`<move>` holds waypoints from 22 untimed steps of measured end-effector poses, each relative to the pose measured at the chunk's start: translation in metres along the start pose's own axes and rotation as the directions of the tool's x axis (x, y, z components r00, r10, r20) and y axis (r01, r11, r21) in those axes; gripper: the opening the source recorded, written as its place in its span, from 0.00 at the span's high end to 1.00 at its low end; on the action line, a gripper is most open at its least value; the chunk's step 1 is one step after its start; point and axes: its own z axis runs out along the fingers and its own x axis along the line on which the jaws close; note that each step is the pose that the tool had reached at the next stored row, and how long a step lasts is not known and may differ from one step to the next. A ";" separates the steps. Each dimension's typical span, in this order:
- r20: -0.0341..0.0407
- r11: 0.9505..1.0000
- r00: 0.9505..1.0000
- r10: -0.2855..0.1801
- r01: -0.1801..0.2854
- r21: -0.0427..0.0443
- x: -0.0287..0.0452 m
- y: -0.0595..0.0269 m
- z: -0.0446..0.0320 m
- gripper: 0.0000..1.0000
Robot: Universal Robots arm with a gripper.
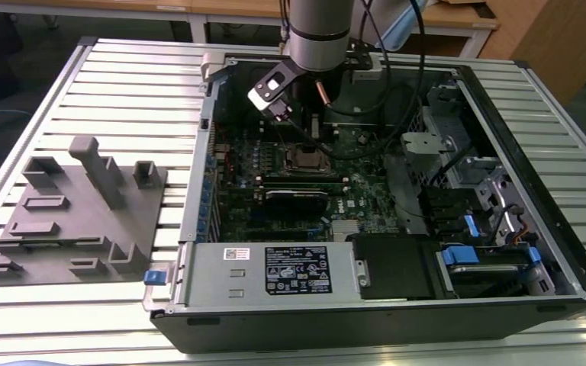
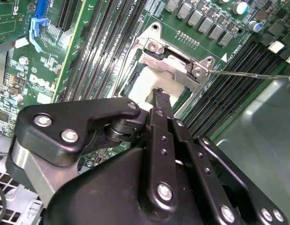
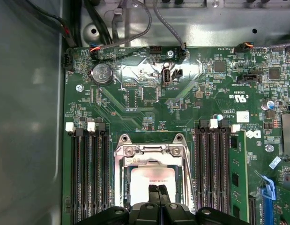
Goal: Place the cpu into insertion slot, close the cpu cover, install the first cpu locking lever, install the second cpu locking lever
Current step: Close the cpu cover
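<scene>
Plainly, the matter turns on how the pincer [image 3: 158,189] stands to the socket. In both wrist views its two fingertips are pressed together with nothing seen between them, and they sit directly over the cpu [image 3: 145,177], at the edge of its pale metal top. The cpu lies flat in the insertion slot [image 1: 304,158], on the green motherboard [image 3: 135,93] inside the open computer case [image 1: 375,328] on the slatted table [image 1: 130,84]. The cpu cover [image 3: 152,151] frames the chip, and its window shows the metal top. It looks lowered, though I cannot tell whether it is pressed fully flat. In the second wrist view a thin locking lever [image 2: 248,75] runs from the cover's corner out across the memory slots [image 2: 234,89]. Its long axis points away from the pincer, and it looks unlatched. So the socket is straight beneath the fingertips, while the lever's free end lies well off to one side of them.
</scene>
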 end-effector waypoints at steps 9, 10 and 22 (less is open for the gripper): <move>-0.008 0.991 0.991 -0.133 0.133 -0.004 0.0000 0.0000 0.0005 0.89; -0.009 0.989 0.989 -0.151 0.151 -0.004 0.0000 0.0000 0.0007 0.89; -0.020 0.932 0.932 -0.362 0.361 -0.012 0.0000 -0.0001 0.0011 0.89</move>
